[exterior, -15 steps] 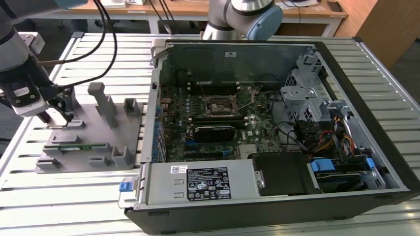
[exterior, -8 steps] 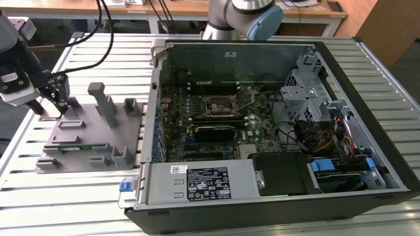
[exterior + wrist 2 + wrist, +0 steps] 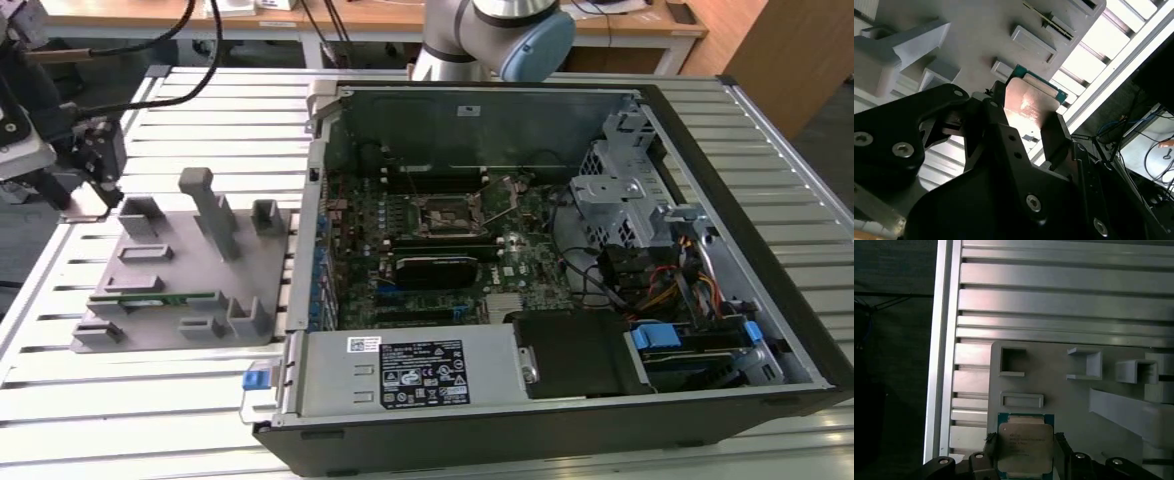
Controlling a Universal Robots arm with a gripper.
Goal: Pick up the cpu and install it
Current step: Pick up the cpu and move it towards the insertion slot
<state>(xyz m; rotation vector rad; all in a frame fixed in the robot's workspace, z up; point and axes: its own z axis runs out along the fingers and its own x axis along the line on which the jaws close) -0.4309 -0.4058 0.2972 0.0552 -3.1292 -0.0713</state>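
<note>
The cpu (image 3: 1023, 441) is a flat square chip with a silvery top and a thin green edge. It sits between the two black fingers of my gripper (image 3: 1025, 452), which press on its two opposite sides. In the second wrist view the cpu (image 3: 1030, 102) lies flat in the gripper (image 3: 1026, 120), just above the grey part holder (image 3: 979, 30). In the exterior view my gripper (image 3: 86, 196) hangs at the far corner of the grey holder (image 3: 174, 270), at the exterior view's left. The open processor socket (image 3: 447, 212) lies on the motherboard inside the computer case (image 3: 747, 250).
A long green memory stick (image 3: 150, 297) lies in a slot of the grey holder. Tall grey posts (image 3: 211, 210) rise from the holder. The slatted metal table (image 3: 1064, 300) ends close beside the gripper. The arm's base (image 3: 487, 40) stands behind the case.
</note>
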